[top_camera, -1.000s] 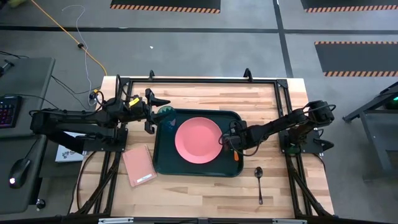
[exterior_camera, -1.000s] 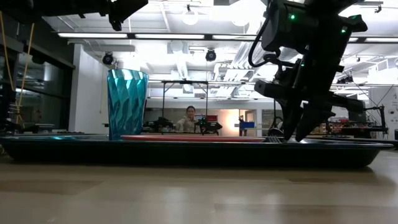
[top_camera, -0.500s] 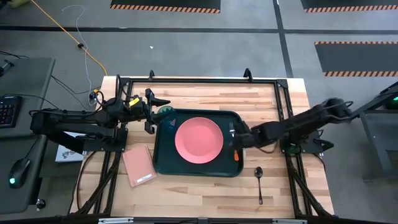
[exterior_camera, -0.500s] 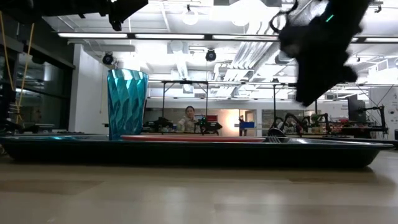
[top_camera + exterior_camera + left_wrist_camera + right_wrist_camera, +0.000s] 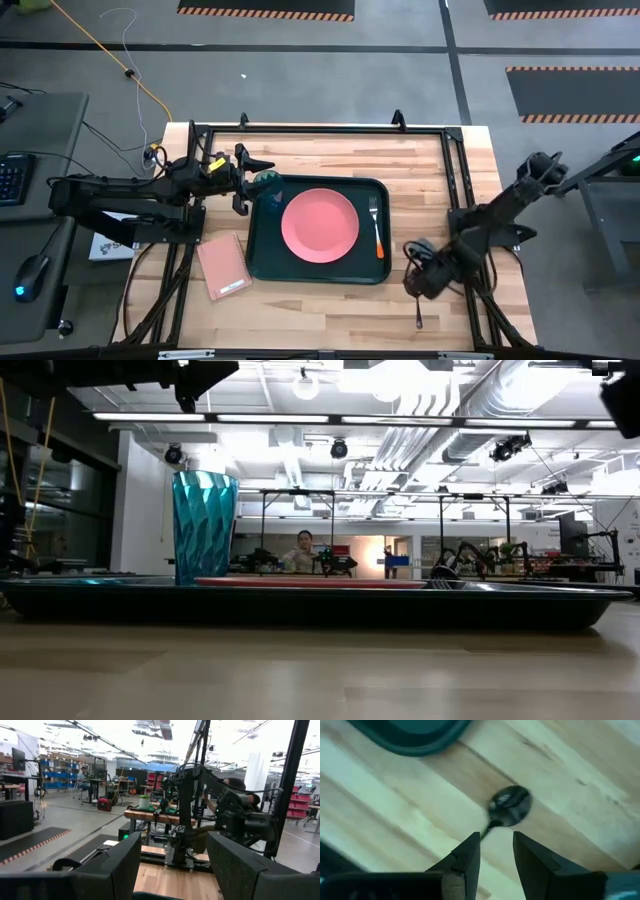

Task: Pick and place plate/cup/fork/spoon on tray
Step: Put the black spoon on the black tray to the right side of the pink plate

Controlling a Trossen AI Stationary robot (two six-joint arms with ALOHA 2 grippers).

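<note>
Spoon (image 5: 417,297), slim, all-dark and metal, lies alone on the pale wooden worktop (image 5: 330,300) at the lower right of the overhead frame, just outside the corner of the large dark green plastic tray (image 5: 262,268). Directly above it hovers the right gripper (image 5: 495,851), fingers parted with the spoon's neck showing between them and the oval bowl just beyond the tips. Thin, stiff and light, the spoon sits almost flush with the wood and looks slippery; the narrow handle just behind the bowl seems the surest place to pinch, fingers pressed close to the surface.

On the tray rest the round salmon-pink plastic plate (image 5: 319,223) at centre, the fork with silver tines and orange handle (image 5: 377,232) beside its right edge, and the translucent teal-green plastic tumbler, the cup (image 5: 204,527), at the upper-left corner. Judging by that, only the spoon is left to place.

At centre left, the left gripper (image 5: 247,178) waits with fingers apart near the cup. A pink rectangular pad (image 5: 224,267) lies lower left.
</note>
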